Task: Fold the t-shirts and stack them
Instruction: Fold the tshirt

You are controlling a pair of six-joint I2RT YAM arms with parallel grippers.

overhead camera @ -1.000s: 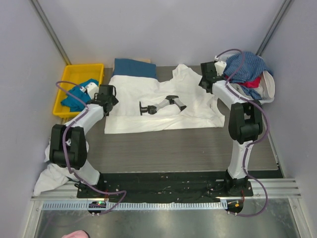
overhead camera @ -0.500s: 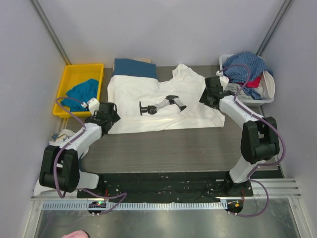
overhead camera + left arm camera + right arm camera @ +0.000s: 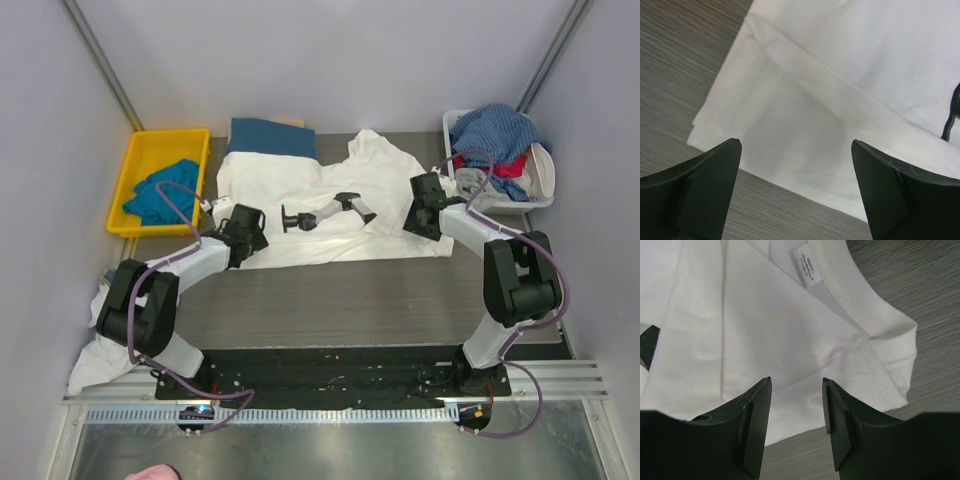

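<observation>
Yellow bin (image 3: 150,150): at far left beside the table, holding a crumpled teal cloth (image 3: 160,190).
My left pincer (image 3: 796,187): spread wide and holding nothing, it hangs over the near left corner of the white t-shirt (image 3: 330,215); my wrist view shows the corner lying in flat folded layers on the grey wood-grain table (image 3: 340,300), both fingers apart from the cloth.
Dark blue t-shirt (image 3: 272,137): a folded block at the table's far edge, its near side tucked under the white one's far left edge.
White t-shirt: spread across the middle of the table, black graphic marks (image 3: 325,212) facing up at its centre, one sleeve bunched toward the far right.
My right pincer (image 3: 796,415): partly spread, gripping nothing, poised over the white shirt's right end, where my wrist view shows the ribbed collar (image 3: 855,310) and a small sewn label (image 3: 807,265).
White basket (image 3: 530,185): at far right, heaped with blue and red clothing (image 3: 495,140).
</observation>
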